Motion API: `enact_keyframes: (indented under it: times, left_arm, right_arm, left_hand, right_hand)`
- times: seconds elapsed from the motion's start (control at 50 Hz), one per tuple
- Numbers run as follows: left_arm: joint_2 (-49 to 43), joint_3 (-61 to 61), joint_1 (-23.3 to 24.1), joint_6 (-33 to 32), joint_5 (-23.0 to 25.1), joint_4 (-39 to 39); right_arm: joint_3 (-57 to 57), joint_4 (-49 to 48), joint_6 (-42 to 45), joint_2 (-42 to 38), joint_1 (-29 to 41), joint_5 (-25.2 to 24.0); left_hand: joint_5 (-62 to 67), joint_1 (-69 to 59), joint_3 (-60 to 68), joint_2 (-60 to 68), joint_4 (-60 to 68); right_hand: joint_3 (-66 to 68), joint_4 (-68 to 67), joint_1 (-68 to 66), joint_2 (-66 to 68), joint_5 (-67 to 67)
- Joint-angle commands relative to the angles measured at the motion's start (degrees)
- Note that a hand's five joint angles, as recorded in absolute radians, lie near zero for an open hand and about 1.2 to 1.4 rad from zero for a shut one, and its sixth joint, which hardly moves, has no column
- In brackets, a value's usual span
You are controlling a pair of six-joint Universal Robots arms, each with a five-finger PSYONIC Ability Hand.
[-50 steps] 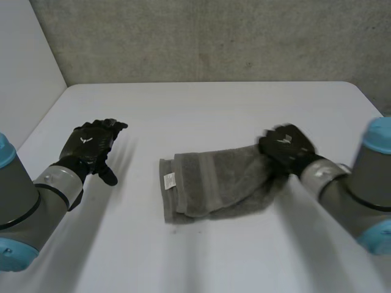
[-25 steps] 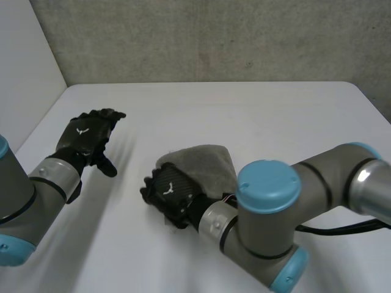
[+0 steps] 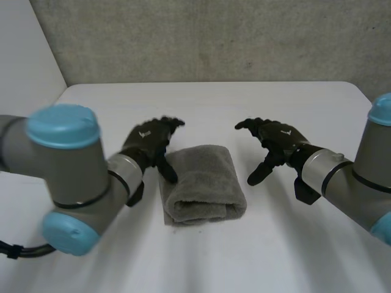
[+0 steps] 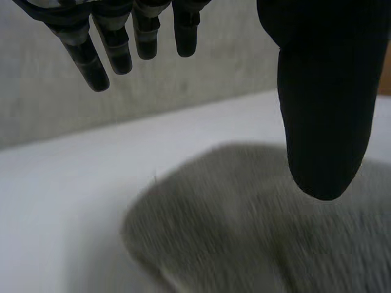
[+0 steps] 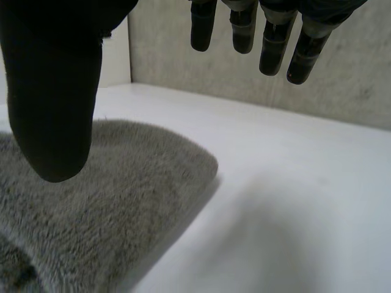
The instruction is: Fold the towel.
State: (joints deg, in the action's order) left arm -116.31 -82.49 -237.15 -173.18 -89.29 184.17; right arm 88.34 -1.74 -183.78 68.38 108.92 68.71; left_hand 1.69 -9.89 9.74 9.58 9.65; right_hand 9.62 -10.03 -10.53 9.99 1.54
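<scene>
Right robot hand (image 3: 278, 139) has withdrawn, left robot hand (image 3: 149, 137) approached; both spread beside folded towel (image 3: 201, 183).

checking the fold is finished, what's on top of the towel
Nothing lies on the folded towel. The open left robot hand has its thumb over one edge; the open right robot hand is beside it, apart. Its inner layers are hidden.

A white tabletop (image 3: 214, 104) with rounded far corners, its far edge running along a grey wall (image 3: 214, 36). One thing lies directly on it: a grey towel (image 3: 201, 183), folded into a thick, compact bundle near the middle of the surface. The towel's layers are stacked, and a rounded fold faces the near side. The surface around it is bare and white.
</scene>
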Motion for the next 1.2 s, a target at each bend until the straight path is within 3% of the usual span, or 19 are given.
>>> enact_keyframes:
  times: [0.02,0.24,0.38,0.52,0.64,0.74,0.8,0.9,1.2]
  left_arm:
    - [-7.52,-0.30,1.87,-0.58,-7.92,-1.19]
    - [-8.05,-2.94,1.96,-0.75,-7.92,-0.66]
    - [-7.61,-3.56,1.96,-0.75,-7.83,-0.66]
    - [-3.92,-2.68,1.87,-0.75,-7.66,-0.75]
    - [5.04,0.05,0.82,-0.75,-7.39,-1.45]
    - [13.04,2.33,-1.65,-0.75,-7.39,-2.42]
    - [16.82,3.21,-4.37,-0.75,-7.39,-4.53]
    - [21.21,3.56,-6.92,-2.16,-7.30,-9.44]
    - [23.59,3.65,-7.45,-2.51,-7.13,-10.06]
  right_arm:
    - [-5.80,3.23,5.18,-9.03,1.03,0.02]
    - [-10.99,3.50,17.04,-18.71,5.25,1.60]
    - [-11.35,3.41,18.55,-18.46,5.69,2.05]
    - [-11.43,3.06,17.59,-9.43,5.17,4.24]
    - [-11.70,2.27,15.65,-0.97,4.90,7.14]
    - [-11.87,0.86,13.80,5.98,3.93,11.80]
    - [-12.31,0.94,14.15,10.18,1.65,19.34]
    - [-12.14,2.17,14.42,12.13,1.12,23.31]
    - [-12.93,3.58,14.68,13.27,0.24,23.14]
  left_hand:
    - [-0.64,-1.16,1.31,1.47,1.40]
    - [-0.97,-0.83,0.98,1.14,1.06]
    - [-1.48,-0.32,0.47,0.63,0.56]
    - [-1.65,-0.15,0.30,0.47,0.39]
    - [-1.65,-0.15,0.30,0.47,0.39]
    - [-1.65,-0.15,0.30,0.47,0.39]
    - [-1.65,-0.15,0.30,0.47,0.39]
    - [1.20,-3.00,3.15,3.31,3.23]
    - [-0.97,-0.83,0.98,1.14,1.07]
  right_hand:
    - [0.38,0.03,0.53,0.01,-1.54]
    - [0.38,0.03,0.53,0.01,-1.54]
    - [0.38,0.03,0.53,0.01,-1.54]
    - [0.38,0.03,0.53,0.01,-1.54]
    - [0.38,0.03,0.53,0.01,-1.54]
    - [0.38,0.03,0.53,0.01,-1.54]
    - [0.38,0.03,0.53,0.01,-1.54]
    - [0.38,0.03,0.53,0.01,-1.54]
    - [0.38,0.03,0.53,0.01,-1.54]
